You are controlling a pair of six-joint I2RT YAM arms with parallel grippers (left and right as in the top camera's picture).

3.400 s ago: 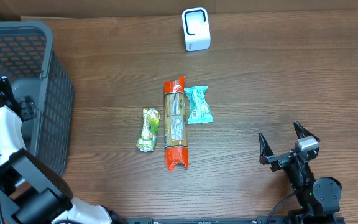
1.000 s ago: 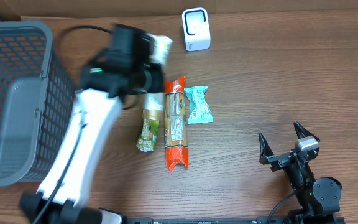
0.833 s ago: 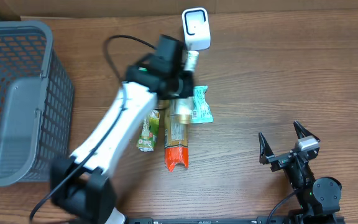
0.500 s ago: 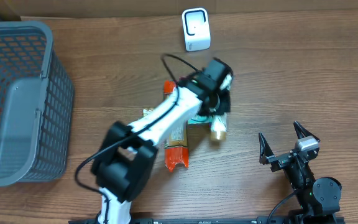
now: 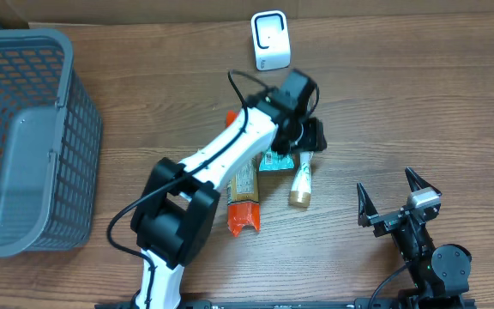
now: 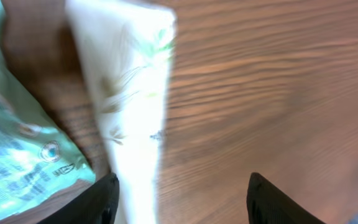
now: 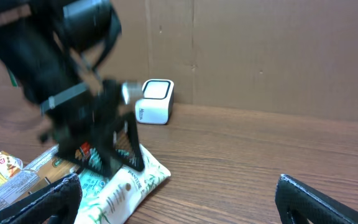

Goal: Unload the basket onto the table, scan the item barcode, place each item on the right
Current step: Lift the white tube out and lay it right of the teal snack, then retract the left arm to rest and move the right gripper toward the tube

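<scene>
Wooden tabletop (image 5: 418, 103) | step: place; left gripper (image 6: 185, 199) apart over white-green snack packet (image 5: 301, 178), right gripper (image 5: 385, 182) apart | next: back away from packet.

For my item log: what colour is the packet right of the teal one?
Packet: white with green leaf prints; clearest in left wrist view.

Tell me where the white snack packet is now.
In the overhead view, the white snack packet lies on the table, just right of the teal packet, its upper end at the left gripper.
</scene>
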